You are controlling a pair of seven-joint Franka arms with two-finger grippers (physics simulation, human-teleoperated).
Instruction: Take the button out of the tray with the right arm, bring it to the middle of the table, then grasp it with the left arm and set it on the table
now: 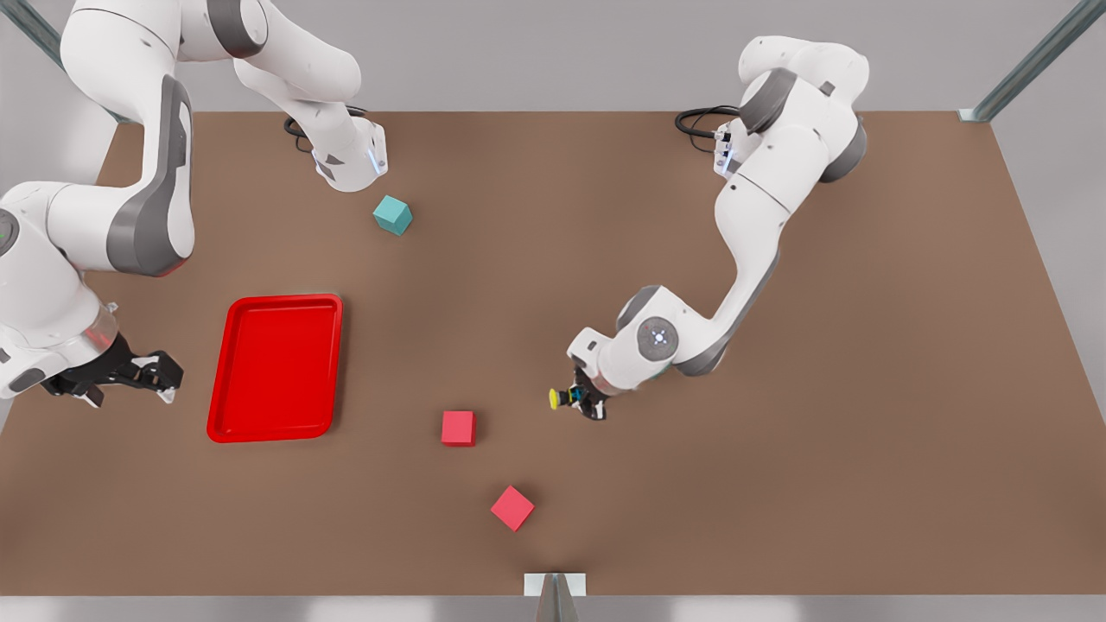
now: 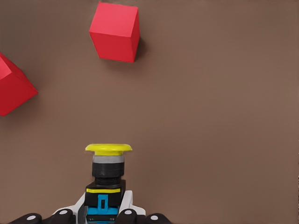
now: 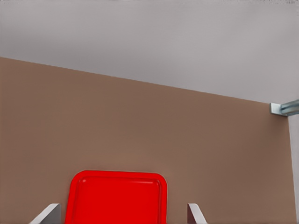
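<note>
Both arms are glossy white, built of rounded segments with grey bands at the joints. The right arm (image 1: 95, 225) ends in a black two-finger tool (image 1: 130, 373). The left arm (image 1: 760, 207) carries a round grey disc with a small blue mark above its black tool (image 1: 581, 400). Black cables loop behind each arm.

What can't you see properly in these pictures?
- In the left wrist view, the bottom of the button is cut off by the picture's edge, where the left gripper holds it.
- In the right wrist view, the near part of the tray is cut off by the edge.
- In the front view, the button's marks are too small to read, and the right gripper waits beside the tray, jaws apart.
</note>
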